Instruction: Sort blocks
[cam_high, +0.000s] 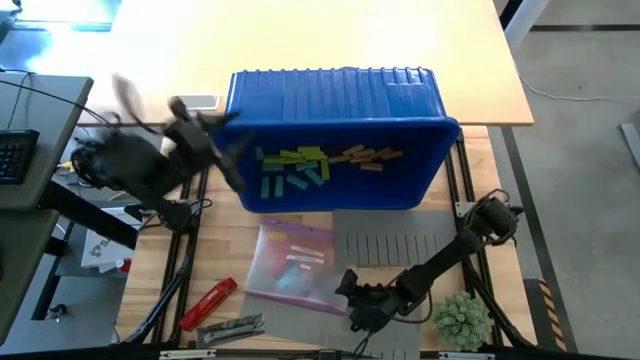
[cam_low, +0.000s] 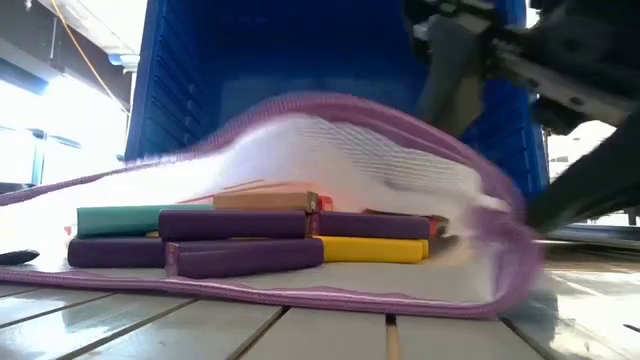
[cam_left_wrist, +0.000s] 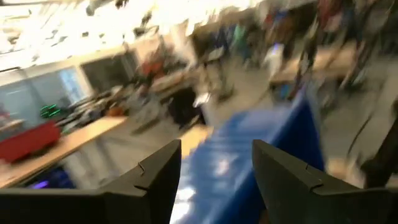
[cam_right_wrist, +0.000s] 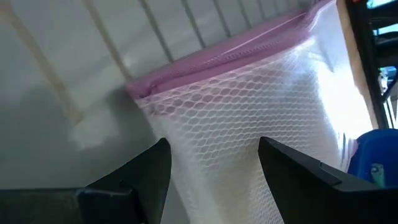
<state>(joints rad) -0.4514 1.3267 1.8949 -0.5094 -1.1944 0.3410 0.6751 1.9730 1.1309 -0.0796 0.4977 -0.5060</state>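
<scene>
High view: the blocks look light and stiff; I would pinch one across its narrow sides. Both grippers, left and right, have fingers wide, holding nothing.

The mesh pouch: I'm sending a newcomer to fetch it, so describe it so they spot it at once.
Start at the big blue bin in the table's middle. On the grey mat just in front of it lies the mesh pouch. It alone is see-through white netting with a pink-purple zipper edge, and some blocks lie inside.

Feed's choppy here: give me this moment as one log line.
left gripper: open, empty, above bin left edge | right gripper: open, at mesh pouch | blocks: in bin, some in pouch
</scene>
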